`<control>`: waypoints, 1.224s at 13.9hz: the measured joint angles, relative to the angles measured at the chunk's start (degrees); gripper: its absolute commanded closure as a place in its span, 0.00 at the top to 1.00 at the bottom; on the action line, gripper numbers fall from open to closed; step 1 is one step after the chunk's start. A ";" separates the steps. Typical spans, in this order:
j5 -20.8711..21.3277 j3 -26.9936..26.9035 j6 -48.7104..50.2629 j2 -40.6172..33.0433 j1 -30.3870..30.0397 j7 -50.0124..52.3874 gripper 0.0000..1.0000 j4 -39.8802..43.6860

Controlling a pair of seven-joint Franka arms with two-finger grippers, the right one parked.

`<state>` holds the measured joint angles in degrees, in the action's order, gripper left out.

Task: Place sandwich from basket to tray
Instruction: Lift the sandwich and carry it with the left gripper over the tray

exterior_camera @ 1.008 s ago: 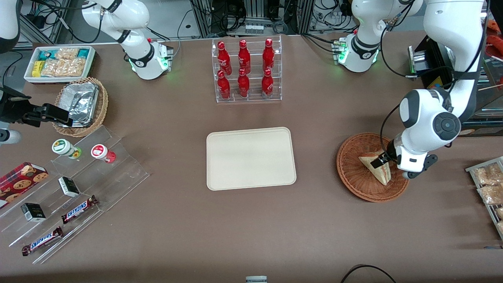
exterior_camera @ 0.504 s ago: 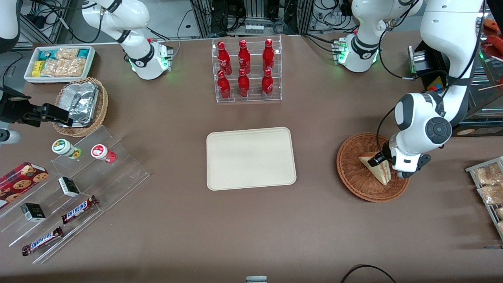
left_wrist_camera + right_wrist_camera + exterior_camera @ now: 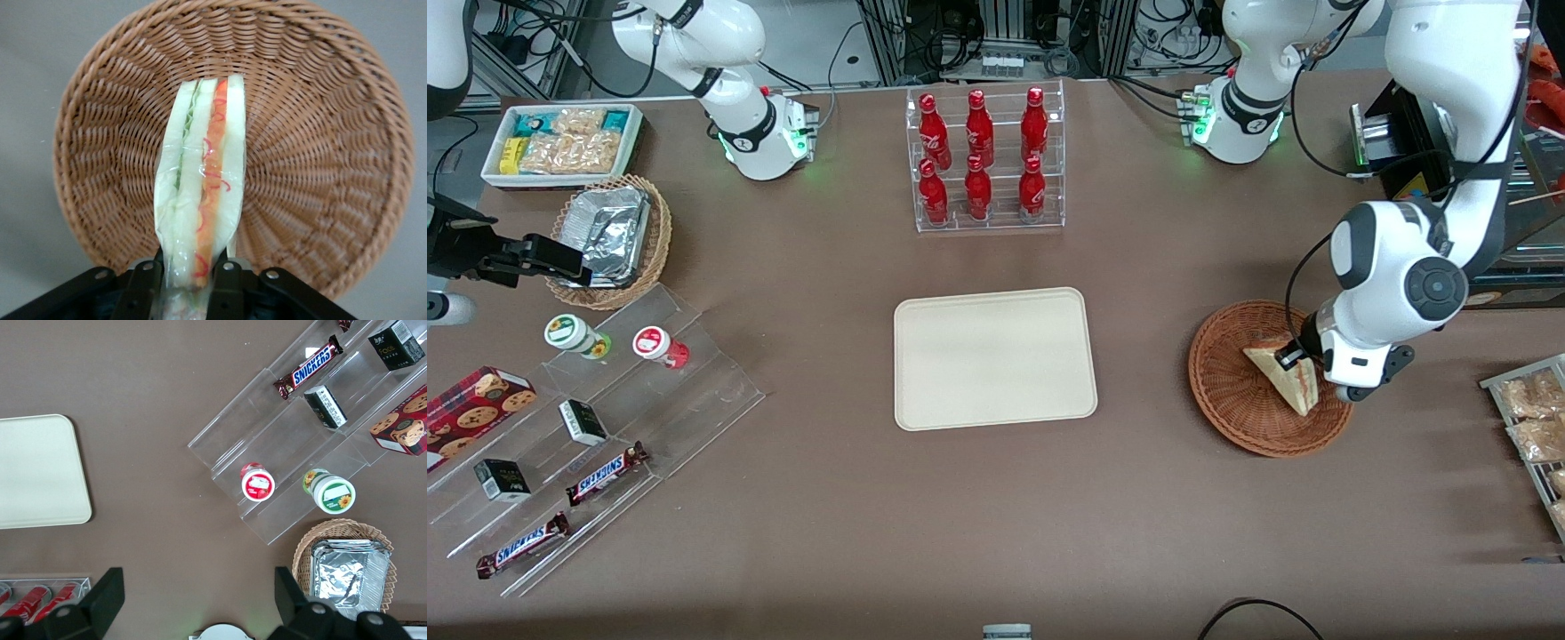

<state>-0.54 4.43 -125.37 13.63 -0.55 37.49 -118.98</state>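
The sandwich [image 3: 1282, 377] is a pale wrapped wedge with red, orange and green layers on its cut side [image 3: 200, 193]. My left gripper [image 3: 1294, 357] is closing on the sandwich's wide end in the reddish-brown wicker basket [image 3: 1232, 391], which fills the left wrist view [image 3: 320, 153]. The black fingers [image 3: 225, 288] press on both bread faces. The cream tray [image 3: 994, 357] lies flat at the table's middle, toward the parked arm's end from the basket, with nothing on it; its corner shows in the right wrist view [image 3: 40, 473].
A clear rack of red bottles [image 3: 985, 160] stands farther from the front camera than the tray. A wire rack of snack bags [image 3: 1534, 427] sits at the working arm's table edge. Acrylic steps with snacks [image 3: 587, 427], a tan foil basket [image 3: 609, 236] and a white bin [image 3: 560, 142] lie toward the parked arm's end.
The gripper, fully open before, is now closing on the sandwich; its height is about the same.
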 measured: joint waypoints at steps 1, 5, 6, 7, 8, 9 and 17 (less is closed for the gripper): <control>0.01 0.38 2.43 -0.80 0.31 -0.05 0.00 1.33; 0.03 2.84 9.21 -2.40 3.52 -0.15 0.00 5.94; 0.03 3.62 9.66 -2.39 4.76 -0.14 0.00 6.51; 0.03 4.13 9.84 -2.39 6.16 -0.11 0.00 6.75; 0.03 4.40 9.85 -2.36 7.73 -0.10 0.00 6.78; 0.02 4.54 9.84 -2.21 9.35 -0.09 0.00 6.80; -0.01 4.82 9.66 4.97 23.61 2.12 0.00 13.56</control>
<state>-0.55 9.25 -115.71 18.60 23.05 39.61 -105.41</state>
